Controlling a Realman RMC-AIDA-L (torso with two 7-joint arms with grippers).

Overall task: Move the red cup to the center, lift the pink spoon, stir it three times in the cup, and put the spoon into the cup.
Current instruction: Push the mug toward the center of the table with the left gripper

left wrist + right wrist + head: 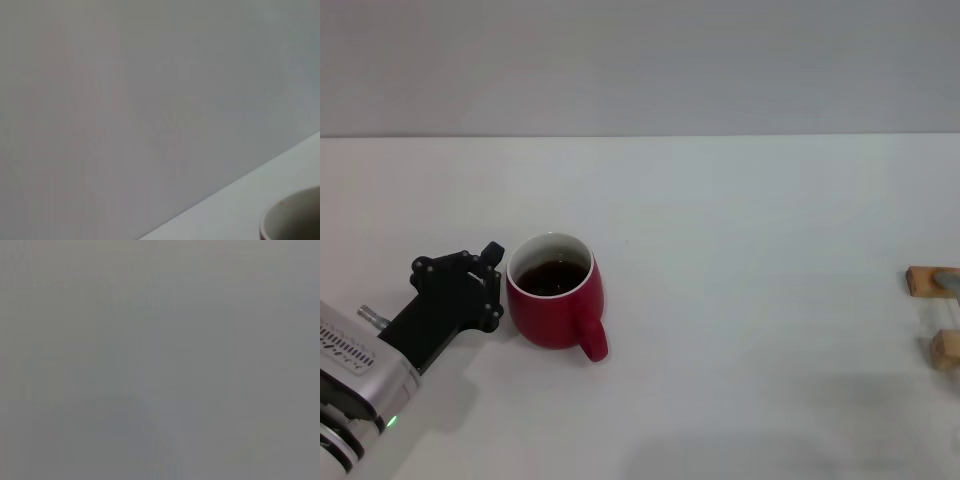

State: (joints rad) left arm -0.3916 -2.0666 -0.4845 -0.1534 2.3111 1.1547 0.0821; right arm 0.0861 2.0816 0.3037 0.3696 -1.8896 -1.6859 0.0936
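Left gripper (492, 283): nearest, low on the left, just beside the red cup; it is clenched.
Red cup (556, 303): upright on the white table (740, 250), left of the middle, holding a dark drink (551, 275).
Wooden blocks (945, 349): two, far right edge.

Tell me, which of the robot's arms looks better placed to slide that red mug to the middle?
The left, probably. The left gripper sits right beside the red cup on the white table, on the side away from the centre. The right arm does not show in the head view.
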